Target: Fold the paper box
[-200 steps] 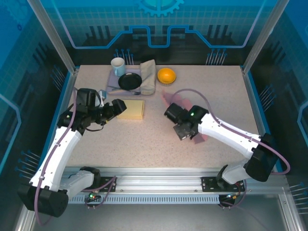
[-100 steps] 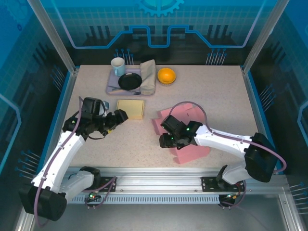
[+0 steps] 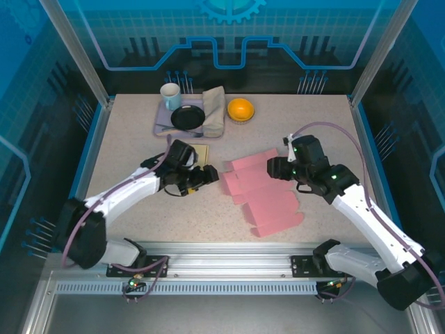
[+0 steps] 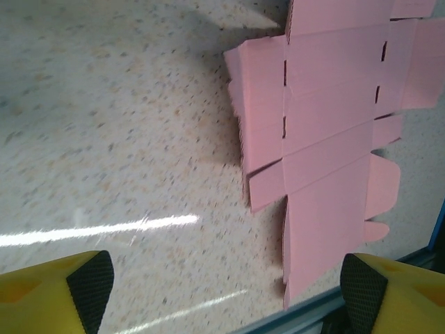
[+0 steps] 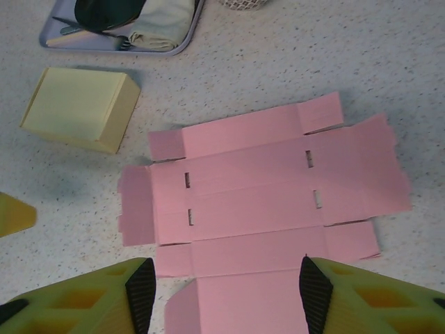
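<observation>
Beige speckled tbl [image 3: 320, 125], blue walls [image 3: 139, 28]

Flat paper box [image 3: 264, 196]: solid pink, with small dark slots along its creases. The tabletop [image 3: 125, 139] is pale beige, speckled with fine brown and grey flecks. A small closed box [image 5: 80, 108] is pale yellow. A bowl [image 3: 240, 109] is bright orange. A lavender-grey tray [image 3: 160, 125] carries a black dish [image 3: 188, 117], a khaki cloth [image 3: 215, 108] and a pale whitish mug [image 3: 169, 99]. The arms [image 3: 368, 209] are white with black joints and purple cables [image 3: 323, 124]. The left end effector [image 3: 206, 175] and right end effector [image 3: 274, 168] have yellow fingers [image 5: 76, 306] tipped with black pads [image 5: 142, 285]. The backdrop [image 3: 222, 31] is deep blue with lighter blue grid lines.
</observation>
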Available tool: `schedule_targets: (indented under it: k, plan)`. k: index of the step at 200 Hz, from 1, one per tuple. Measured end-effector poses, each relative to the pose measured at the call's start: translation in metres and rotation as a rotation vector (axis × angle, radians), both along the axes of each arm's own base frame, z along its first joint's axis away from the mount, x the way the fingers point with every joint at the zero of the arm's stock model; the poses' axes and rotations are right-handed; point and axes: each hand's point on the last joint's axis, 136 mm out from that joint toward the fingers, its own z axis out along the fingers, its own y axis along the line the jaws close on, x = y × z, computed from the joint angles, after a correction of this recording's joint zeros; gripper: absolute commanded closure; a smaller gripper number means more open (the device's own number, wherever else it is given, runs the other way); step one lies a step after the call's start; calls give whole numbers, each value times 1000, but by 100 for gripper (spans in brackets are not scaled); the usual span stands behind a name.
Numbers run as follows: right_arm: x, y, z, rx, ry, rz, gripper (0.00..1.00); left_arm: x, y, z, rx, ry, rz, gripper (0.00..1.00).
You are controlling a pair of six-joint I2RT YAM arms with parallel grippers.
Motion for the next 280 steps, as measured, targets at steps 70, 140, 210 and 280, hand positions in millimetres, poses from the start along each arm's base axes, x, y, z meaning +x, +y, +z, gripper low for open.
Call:
schedule_targets:
  k: [70, 140, 210, 280]
  plan:
    - [0, 5, -33, 18, 67, 94, 42, 33, -42, -53, 20, 11, -37, 34]
    - [15, 27, -41, 29, 85, 201, 43, 51, -49, -64, 31, -43, -27, 65]
    - [22, 38, -25, 59, 49, 254, 43, 77, -53, -60, 82, -116, -38, 68]
    - [19, 43, -25, 80, 59, 285, 44, 86, -48, -67, 136, -127, -41, 65]
